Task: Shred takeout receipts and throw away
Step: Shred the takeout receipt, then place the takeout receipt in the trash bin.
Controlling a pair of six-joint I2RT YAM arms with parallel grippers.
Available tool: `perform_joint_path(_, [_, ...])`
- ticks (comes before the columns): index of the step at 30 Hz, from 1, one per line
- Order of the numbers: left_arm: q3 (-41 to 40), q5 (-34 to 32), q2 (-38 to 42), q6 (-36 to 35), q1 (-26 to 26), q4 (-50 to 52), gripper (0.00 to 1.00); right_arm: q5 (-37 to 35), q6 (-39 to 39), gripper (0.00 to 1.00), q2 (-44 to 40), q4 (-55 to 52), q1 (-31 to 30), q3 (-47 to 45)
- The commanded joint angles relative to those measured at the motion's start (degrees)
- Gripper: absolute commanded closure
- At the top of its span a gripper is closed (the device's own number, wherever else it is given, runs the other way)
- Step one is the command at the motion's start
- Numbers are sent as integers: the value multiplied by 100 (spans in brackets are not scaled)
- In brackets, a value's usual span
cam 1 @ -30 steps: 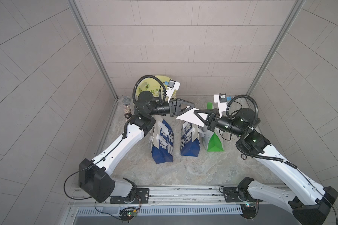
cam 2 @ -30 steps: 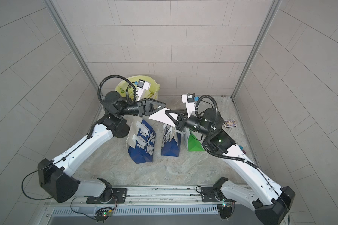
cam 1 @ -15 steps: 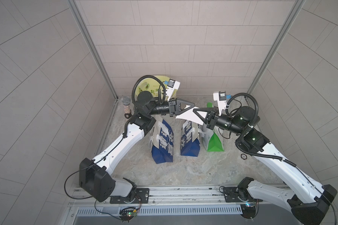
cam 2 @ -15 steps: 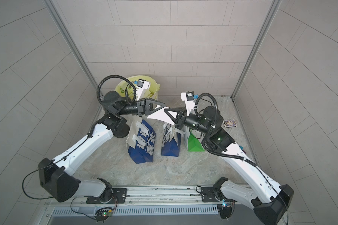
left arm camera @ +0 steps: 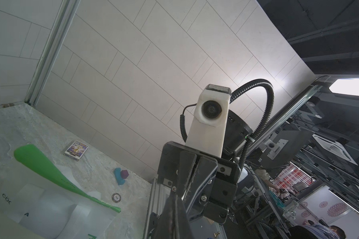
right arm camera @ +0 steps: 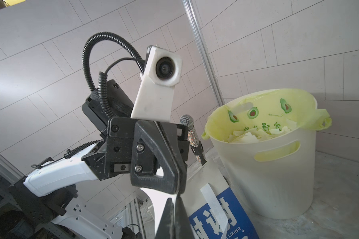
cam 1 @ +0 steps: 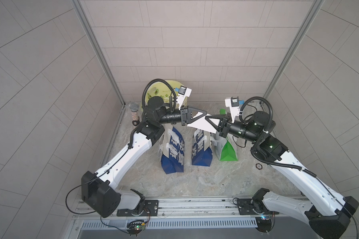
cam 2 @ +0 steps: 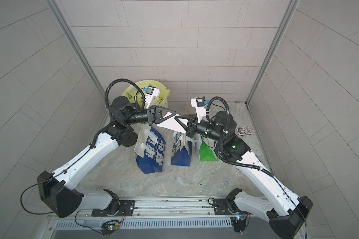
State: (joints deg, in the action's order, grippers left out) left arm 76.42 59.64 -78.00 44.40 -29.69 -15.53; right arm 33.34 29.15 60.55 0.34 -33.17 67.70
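- The takeout receipt (cam 1: 199,124) hangs in mid-air, held between the two claws.
- The left gripper (cam 1: 204,113) has its jaws pressed together, pinching one edge of the slip.
- The right gripper (cam 1: 208,119) is likewise clamped on it, nearly tip to tip with the left.
- A blue bag (cam 1: 202,153) stands beneath them.

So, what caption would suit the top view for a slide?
Left tool and right tool grip one white receipt above three paper bags.
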Motion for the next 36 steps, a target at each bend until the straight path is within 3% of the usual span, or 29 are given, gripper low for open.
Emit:
perform_joint_path(1, [518,-794,222,-911,-117,1562,100,-545,-1450,100,-101,-737,-105,415])
perform_joint_path(3, [820,-1369,205,-1366,-301,2574,100,-804,-2250,100,-122,-944,-187,566])
perform_joint_path(5, [1073,-1828,108,-1325,-413,3172,100,-952,-2987,100,-122,-1092,-290,711])
perform_joint_path(9, [1267,-2124,-102,-631,-436,3521,100,-1416,-4444,100,-157,-1285,-632,827])
perform_joint_path(14, [1433,-2476,-158,-739,-443,3958,100,-1759,-5363,100,-258,-1337,-960,804])
perform_joint_path(17, [1600,-2700,-218,-946,-441,4260,100,-1661,-5090,100,-345,-1102,-981,711])
perform_joint_path(24, [1985,-3673,-311,-1616,-371,4575,100,-1705,-3468,100,-568,271,-968,254])
perform_joint_path(30, [2651,-4914,-645,-2048,-81,4167,100,-2423,-2976,100,-618,661,-946,-163])
perform_joint_path(36, [3383,-5440,-1579,-2513,560,3782,100,-2452,-2627,100,-614,636,-898,-371])
